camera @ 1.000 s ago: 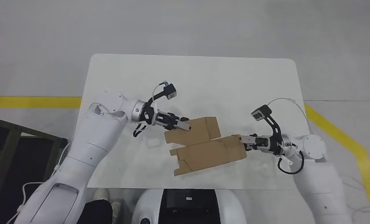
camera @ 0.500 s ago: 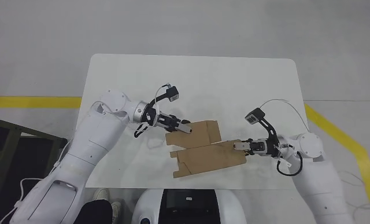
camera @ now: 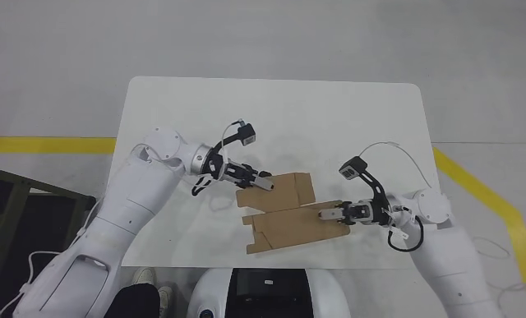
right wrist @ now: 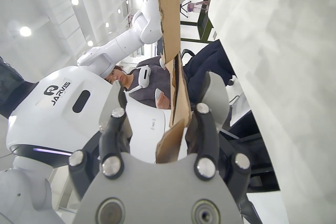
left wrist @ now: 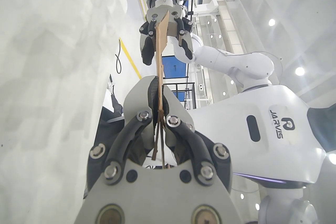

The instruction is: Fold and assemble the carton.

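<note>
Two claws meet one flattened carton. Top view: we see the brown carton point(camera: 292, 223) by the middle of the bench's point(camera: 345, 112) near edge, with the left claw point(camera: 261, 182) at its far left corner and the right claw point(camera: 327, 212) at its right end. Left wrist view: we find the left claw point(left wrist: 158, 89) clamped on the carton's point(left wrist: 160, 38) edge; farther off, the right claw point(left wrist: 167, 54) has its fingers apart on either side of the card. Right wrist view: the right claw's point(right wrist: 168, 86) fingers are spread, and the carton point(right wrist: 169, 12) runs edge-on between them, nearer the bench-side finger point(right wrist: 214, 93).
</note>
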`<state>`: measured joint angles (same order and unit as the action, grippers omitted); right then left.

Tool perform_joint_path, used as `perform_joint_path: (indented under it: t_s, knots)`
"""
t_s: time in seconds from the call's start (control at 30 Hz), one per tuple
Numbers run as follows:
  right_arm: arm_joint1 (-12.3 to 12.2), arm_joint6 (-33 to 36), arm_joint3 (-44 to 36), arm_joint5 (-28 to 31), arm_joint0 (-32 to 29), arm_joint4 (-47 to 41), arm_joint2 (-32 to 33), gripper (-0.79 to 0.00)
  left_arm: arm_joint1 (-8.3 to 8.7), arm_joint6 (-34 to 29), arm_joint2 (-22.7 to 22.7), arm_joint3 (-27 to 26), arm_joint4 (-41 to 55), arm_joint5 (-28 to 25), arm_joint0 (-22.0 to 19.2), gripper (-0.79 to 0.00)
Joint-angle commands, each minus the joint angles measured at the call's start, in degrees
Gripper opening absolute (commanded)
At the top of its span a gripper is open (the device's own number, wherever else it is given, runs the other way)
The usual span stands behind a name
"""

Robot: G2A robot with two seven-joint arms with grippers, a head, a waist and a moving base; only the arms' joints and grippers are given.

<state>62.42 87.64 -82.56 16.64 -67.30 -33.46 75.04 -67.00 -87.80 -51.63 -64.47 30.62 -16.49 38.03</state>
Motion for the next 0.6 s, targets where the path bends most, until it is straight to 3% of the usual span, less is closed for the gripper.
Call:
perform_joint_path:
  t_s: [0.0, 0.07, 0.37, 0.57]
  knots:
    - [-0.1, -0.1, 0.0, 0.1, 0.1, -0.2, -0.3, -0.308, -0.04, 0.2, 0.2, 0.1, 0.1, -0.2, -0.1, -0.785]
    - [-0.2, -0.2, -0.3, 0.2, 0.2, -0.7, -0.7, -0.36, -0.06, 0.3, 0.3, 0.1, 0.0, -0.3, -0.1, -0.785]
    - [-0.6, -0.4, -0.2, 0.4, 0.6, -0.6, -2.1, -0.428, 0.0, 0.5, 0.5, 0.2, 0.0, -0.5, -0.2, -0.785]
    - [-0.9, -0.6, 0.1, 0.6, 0.7, -0.5, -2.5, -0.557, 0.16, 0.6, 0.3, 0.1, 0.0, -0.6, -0.3, -0.785]
